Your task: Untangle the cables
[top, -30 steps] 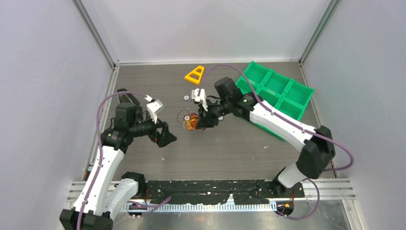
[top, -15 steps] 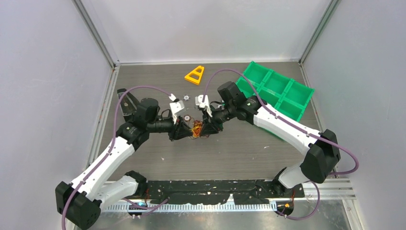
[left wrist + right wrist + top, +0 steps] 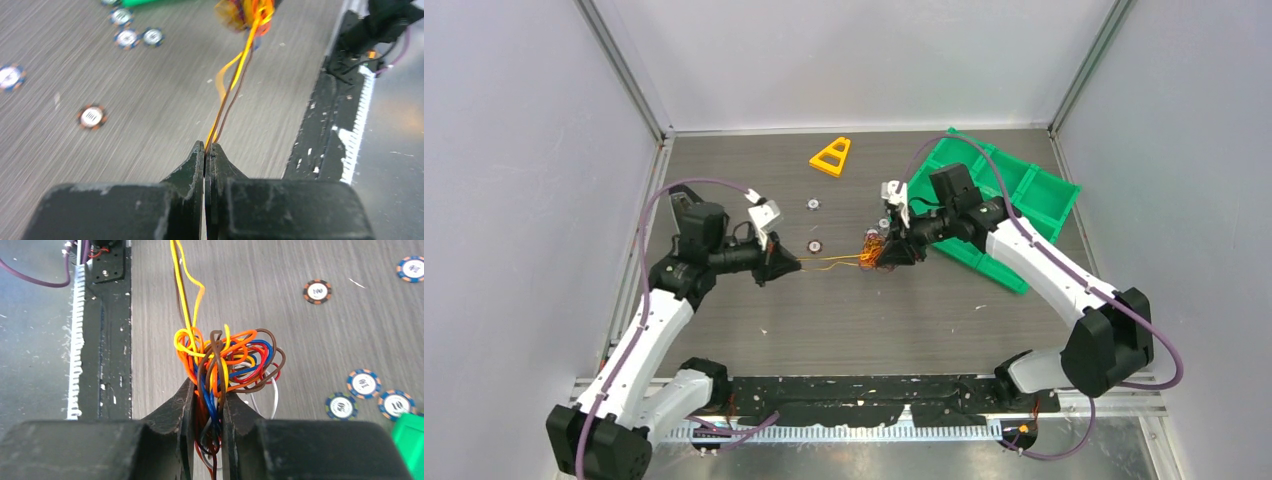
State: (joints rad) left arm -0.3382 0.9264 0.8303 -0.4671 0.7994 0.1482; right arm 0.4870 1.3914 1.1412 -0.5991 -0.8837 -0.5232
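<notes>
The table [image 3: 874, 320] is a dark, wood-grained board closed in by pale grey walls [image 3: 524, 150], with metal posts at the back corners. A black strip [image 3: 874, 385] runs along the near edge behind both grippers (flecked with white in the wrist views).

The one container is a green bin [image 3: 1014, 190], divided into compartments. It sits askew just behind and to the outer side of the right gripper, and that arm crosses its near edge. What I can see of the compartments shows only green plastic.

The left gripper [image 3: 789, 266] has its fingers pressed together, pinching several thin strands [image 3: 829, 262], yellow and dark brown. These run taut from its tip straight across to the other gripper, above the table. A round chip [image 3: 814, 245] lies just past the left fingertips on the far side of the strands. Another chip sits farther back, and beyond it is a yellow triangle [image 3: 831, 155].

The cables [image 3: 873, 248] are a knotted clump of orange, yellow, blue, red, brown and white loops. They sit right at the tip of the right gripper [image 3: 894, 250], which is closed on the clump and clamps its lower part between the fingers. More chips lie on the table beyond and beside that gripper.
</notes>
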